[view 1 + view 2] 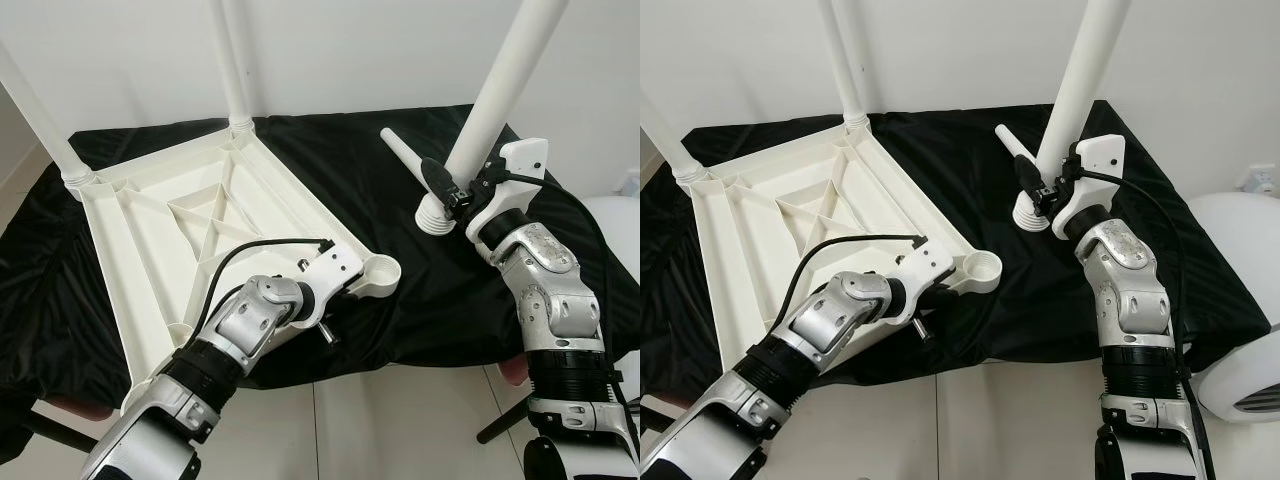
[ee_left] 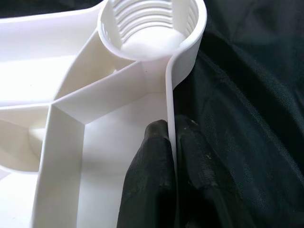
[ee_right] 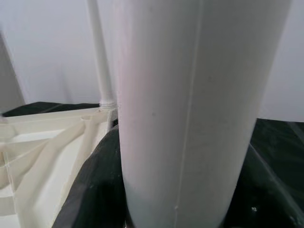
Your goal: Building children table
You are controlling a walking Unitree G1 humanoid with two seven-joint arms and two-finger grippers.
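Observation:
A white plastic table top point(image 1: 150, 215) lies upside down on a black cloth. Two white legs point(image 1: 228, 60) stand in its far corners. The near right corner has an empty threaded socket point(image 2: 149, 28). My left gripper point(image 2: 173, 130) is shut on the table top's thin rim just left of that socket, one finger on each side of the wall. My right gripper point(image 1: 447, 188) is shut on a third white leg point(image 1: 500, 80), held tilted with its threaded end point(image 1: 433, 217) down in the air above the cloth, to the right of the socket. A fourth leg point(image 1: 403, 152) lies on the cloth behind it.
The black cloth point(image 1: 440, 300) covers a low surface whose front edge runs just below my arms, with tiled floor point(image 1: 400, 420) beneath. A large white rounded object point(image 1: 1240, 300) stands at the right. A white wall rises close behind.

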